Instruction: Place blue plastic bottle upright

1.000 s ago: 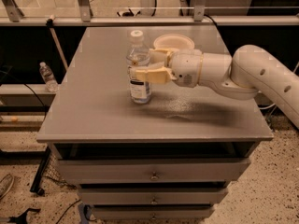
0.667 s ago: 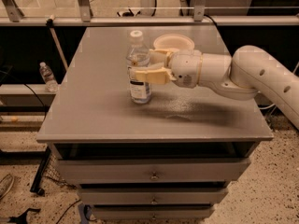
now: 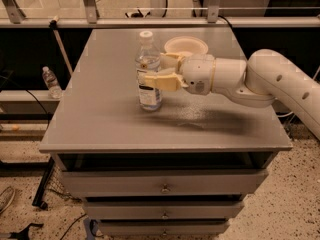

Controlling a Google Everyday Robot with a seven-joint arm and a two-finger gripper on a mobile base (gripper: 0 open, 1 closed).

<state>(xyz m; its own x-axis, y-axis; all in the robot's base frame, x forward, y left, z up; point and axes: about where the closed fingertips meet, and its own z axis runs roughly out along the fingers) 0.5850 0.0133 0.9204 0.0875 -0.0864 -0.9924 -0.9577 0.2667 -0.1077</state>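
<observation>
Blue plastic bottle [image 3: 150, 95] stands straight up on the bench [image 3: 100, 124], near the middle and a bit toward the far edge, with its white cap on top. The big white arm [image 3: 280, 79] reaches in from the right edge, so it comes at the bottle from the side. The end effector [image 3: 151, 69] is opening its two fingers at the bottle's middle, one on each side. I think that leaves it standing by itself. A round bowl [image 3: 186, 46] sits just behind, by the far edge. A small bottle [image 3: 51, 83] stands off the bench, past the left edge.
</observation>
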